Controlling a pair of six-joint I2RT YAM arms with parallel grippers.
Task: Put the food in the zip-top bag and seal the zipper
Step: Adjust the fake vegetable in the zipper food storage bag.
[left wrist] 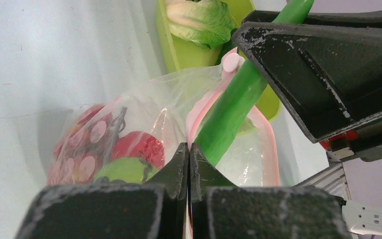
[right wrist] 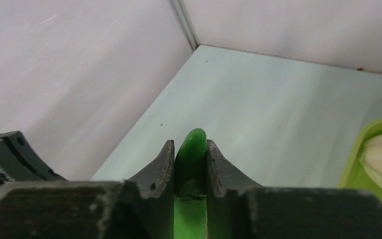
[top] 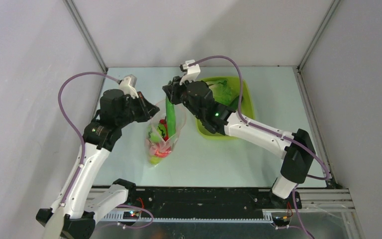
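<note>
The zip-top bag (top: 161,139) lies on the table between the two arms, just left of the lime-green tray (top: 246,99), with its mouth raised toward the far side. The left gripper (left wrist: 189,152) has its fingers pressed together on one lip of that mouth, at the pink zipper (left wrist: 271,144), apparently to hold the floppy opening up and wide as a target. The right gripper (right wrist: 191,149) is clamped on the upper end of the green cucumber (left wrist: 229,109); its fingers are narrowly apart with the toy filling the gap. It holds the cucumber slanted, lower end down inside the mouth. Red tomatoes (left wrist: 139,147) and a yellow-green pear (left wrist: 124,170) already sit at the bag's bottom, while the lettuce (left wrist: 199,20) waits in the tray, not yet bagged
</note>
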